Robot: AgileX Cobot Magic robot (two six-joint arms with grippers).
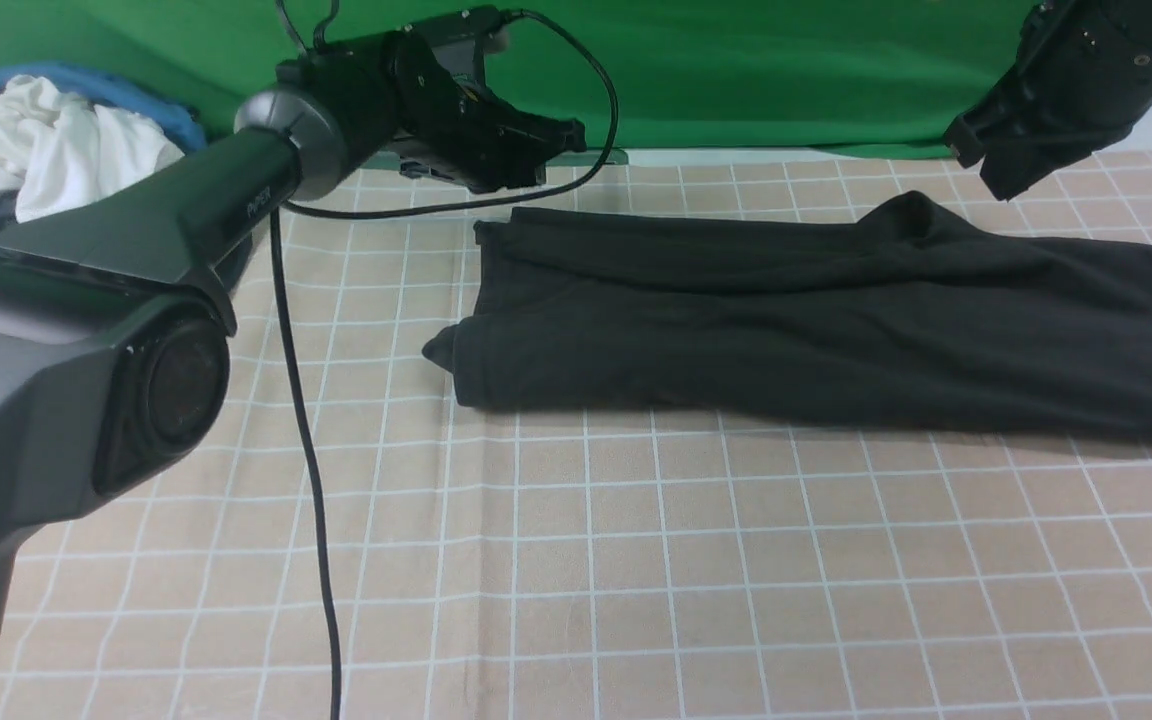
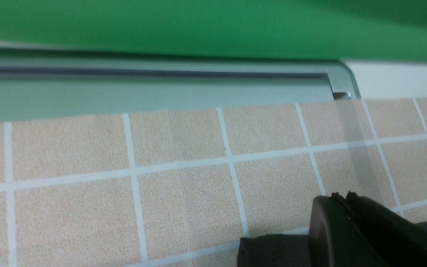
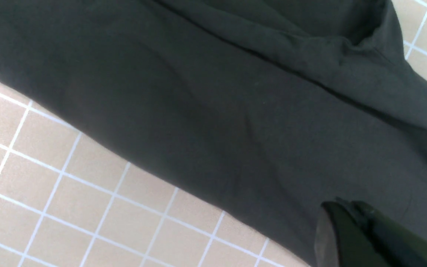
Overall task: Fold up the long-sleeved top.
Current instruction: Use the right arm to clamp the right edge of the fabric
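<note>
Jaws of left gripper (image 1: 568, 132), eleven o'clock, and right gripper (image 1: 986, 170), two o'clock, pressed together, perhaps missing long-sleeved top (image 1: 786, 320): pinch deeper.

- Left arm (image 1: 136, 230) is stretching from the near left out toward the far side, forearm angling up and to the right.
- Its wrist (image 1: 416, 90) is holding the left gripper (image 2: 342, 198) tilted halfway down, pointing right, way out at the far side.
- Those jaws are sitting pressed tight together.
- Right arm (image 1: 1086, 70) is poking in at the far right corner, mostly cut off.
- Right gripper (image 3: 348, 207) is hanging tip-down, jaws pressed together too, nothing visibly pinched.
</note>
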